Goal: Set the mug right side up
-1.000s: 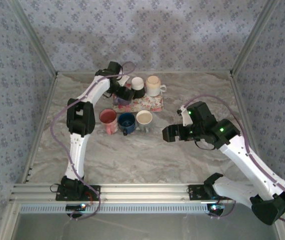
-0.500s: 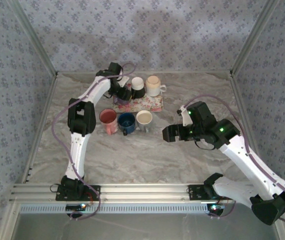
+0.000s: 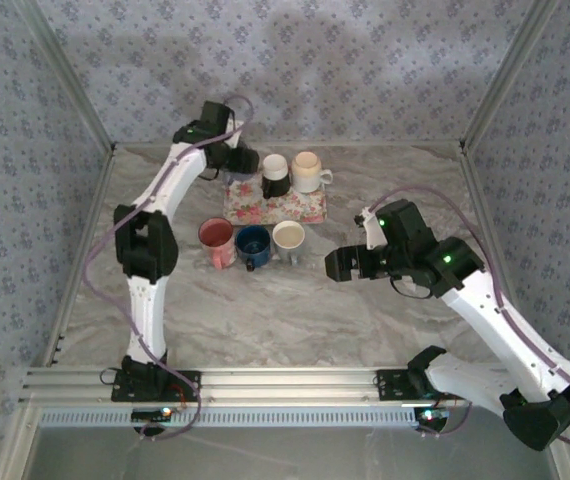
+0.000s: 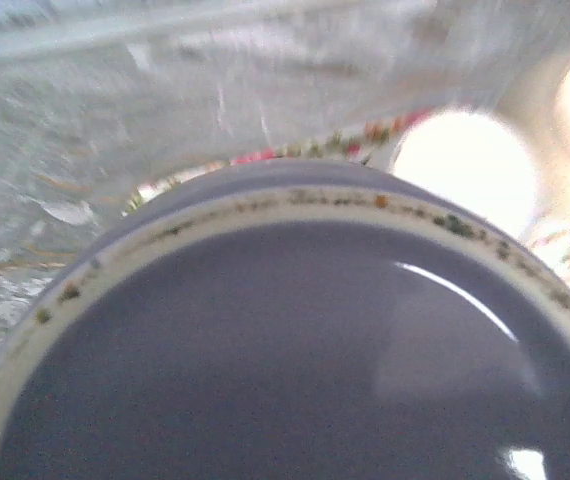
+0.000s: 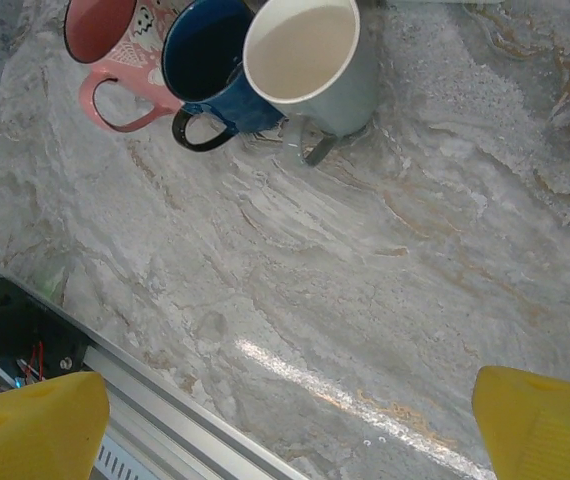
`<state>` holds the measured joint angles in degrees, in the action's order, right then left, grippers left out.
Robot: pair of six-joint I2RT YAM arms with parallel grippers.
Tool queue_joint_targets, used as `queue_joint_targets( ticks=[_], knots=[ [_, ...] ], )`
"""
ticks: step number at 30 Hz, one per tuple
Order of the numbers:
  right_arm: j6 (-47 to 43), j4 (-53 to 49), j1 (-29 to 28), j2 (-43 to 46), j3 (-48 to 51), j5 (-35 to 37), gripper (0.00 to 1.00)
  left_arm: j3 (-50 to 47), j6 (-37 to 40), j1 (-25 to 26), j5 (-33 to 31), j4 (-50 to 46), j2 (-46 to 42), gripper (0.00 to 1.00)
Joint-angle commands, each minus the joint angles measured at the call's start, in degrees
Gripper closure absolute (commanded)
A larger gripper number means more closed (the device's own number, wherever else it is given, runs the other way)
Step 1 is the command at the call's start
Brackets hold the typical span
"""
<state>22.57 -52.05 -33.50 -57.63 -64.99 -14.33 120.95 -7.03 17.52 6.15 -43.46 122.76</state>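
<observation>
- Left gripper (image 3: 242, 160) has drawn back to the far-left corner of the floral tray (image 3: 300, 207); I cannot tell how its jaws stand.
- Left wrist: the purple mug (image 4: 265, 370) looms close by the tray. Grasping looks in hand; next, a firm pinch and a flip.
- Right wrist: the right gripper (image 5: 285, 420) is spread wide and idle.

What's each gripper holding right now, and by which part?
Right fingers hold nothing. Left gripper is close against the grey-purple ceramic mug; whether gripped cannot be told.

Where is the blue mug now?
In the top view the blue mug stands upright left of centre, between the pink mug and the pale mug, nearer than the floral mat.
</observation>
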Motion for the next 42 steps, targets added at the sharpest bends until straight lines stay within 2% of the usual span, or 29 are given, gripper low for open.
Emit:
queue_joint_targets(
  ticks=[1, 9, 12, 16, 20, 23, 25, 27, 31, 39, 42],
  knots=[
    [-2.05, -0.01, 0.59, 1.34, -2.78, 0.79, 0.04, -3.8, -10.93, -0.79, 0.24, 9.99, -9.64, 0.63],
    [-4.01, 1.43, 2.45, 1.33, -10.5, 0.24, 0.05, -26.29, -38.88, -0.11, 1.21, 32.78, -26.02, 0.64],
    [-3.29, 3.47, 2.29, 2.06, -10.95, 0.29, 0.05, -37.34, -48.27, 3.24, -3.3, 44.06, -33.06, 0.65],
    [-1.82, 6.32, 2.3, 2.65, -10.86, 1.35, 0.06, -45.27, -53.78, 8.71, -8.51, 51.9, -40.86, 0.66],
    [4.29, 10.22, 2.09, 1.99, -10.56, 4.15, 0.06, -49.72, -58.7, 11.2, -7.78, 55.61, -46.89, 0.66],
    [5.12, 20.69, 3.0, 2.42, -8.51, -9.44, 0.07, -55.85, -63.88, 12.54, -8.81, 60.31, -51.92, 0.66],
    [10.63, 30.22, 4.33, 1.1, -6.43, -20.26, 0.09, -59.73, -67.56, 13.06, -7.82, 62.58, -54.17, 0.67],
    [18.34, 40.7, 5.77, -1.04, -3.93, -27.74, 0.1, -62.69, -71.84, 13.34, -7.53, 63.94, -55.93, 0.69],
    [31.19, 58.95, 6.29, -3.69, 2.08, -29.44, 0.12, -65.83, -77.46, 14.71, -8.51, 66.26, -58.47, 0.72],
    [41.61, 72.34, 5.46, -13.98, 2.68, -33.55, 0.15, -66.05, -85.93, 14.79, -4.37, 64.11, -60.69, 0.72],
    [43.14, 74.29, 4.53, -16.28, 3.27, -34.02, 0.15, -66.1, -87.78, 14.79, -2.56, 63.95, -61.45, 0.72]
  ],
)
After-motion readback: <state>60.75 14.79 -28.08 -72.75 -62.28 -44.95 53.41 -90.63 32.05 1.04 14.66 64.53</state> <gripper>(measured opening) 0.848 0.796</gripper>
